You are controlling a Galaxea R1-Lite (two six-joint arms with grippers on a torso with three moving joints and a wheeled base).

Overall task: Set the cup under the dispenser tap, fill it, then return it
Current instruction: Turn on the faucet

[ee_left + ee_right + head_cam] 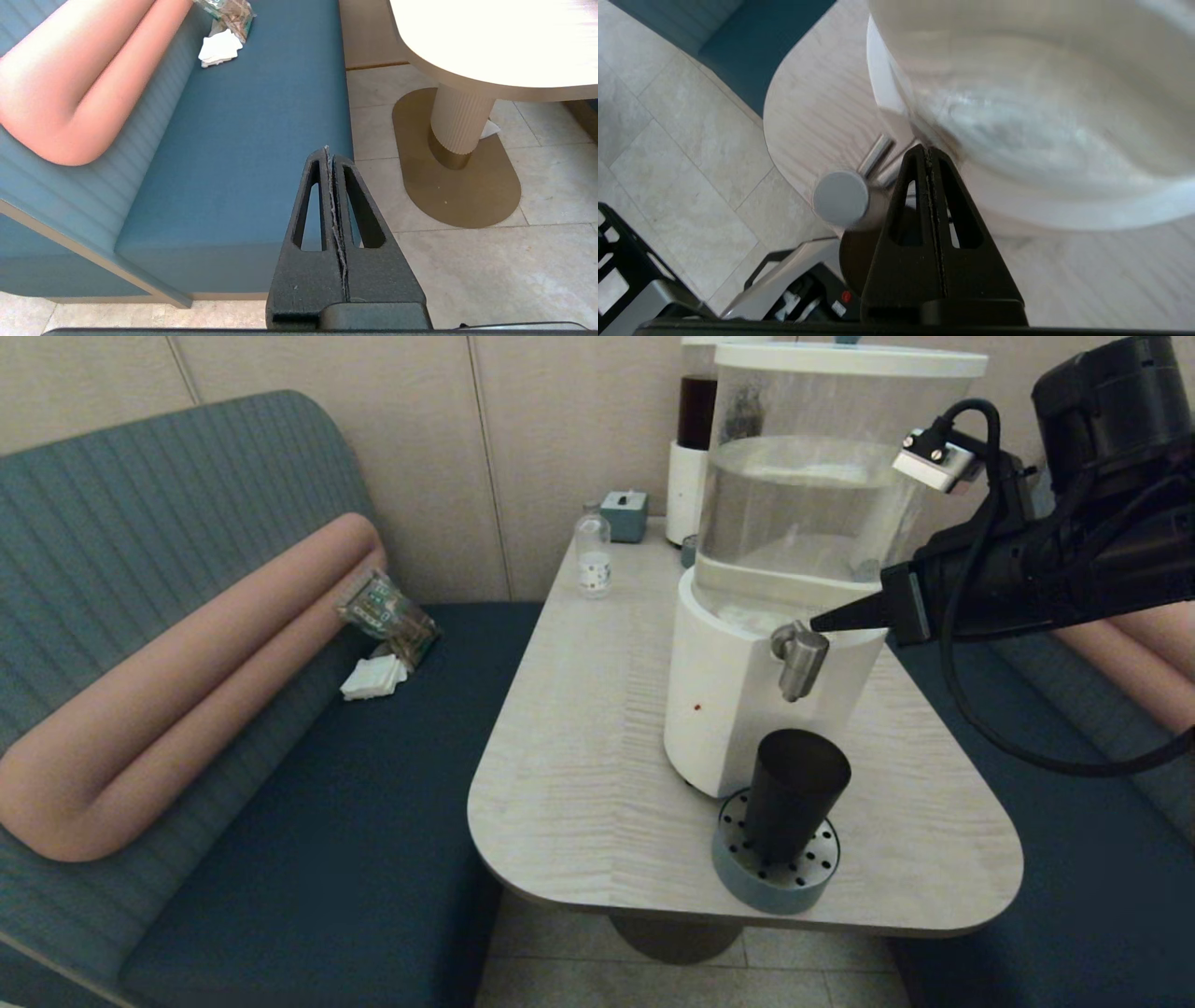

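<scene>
The dark tumbler cup [794, 793] stands upright on a round blue-grey perforated drip tray [747, 882], directly below the silver dispenser tap [800, 658]. The tap sticks out of the white base [724, 700] of the big clear-tank dispenser [803, 495]. My right gripper [822, 621] is shut and empty, its tip at the tap's upper back, close to the white base. In the right wrist view the shut fingertips [927, 150] lie beside the tap's round top [840, 198], with the cup [854, 261] dark underneath. My left gripper [329, 151] is shut, parked low over the bench edge and floor.
At the back of the table [579, 756] are a small clear bottle [593, 555], a teal box [624, 515] and a slimmer dark-red-tank dispenser [695, 429]. The teal bench [355, 821] on the left holds a pink cushion [187, 681], a snack packet [387, 614] and a napkin [373, 677].
</scene>
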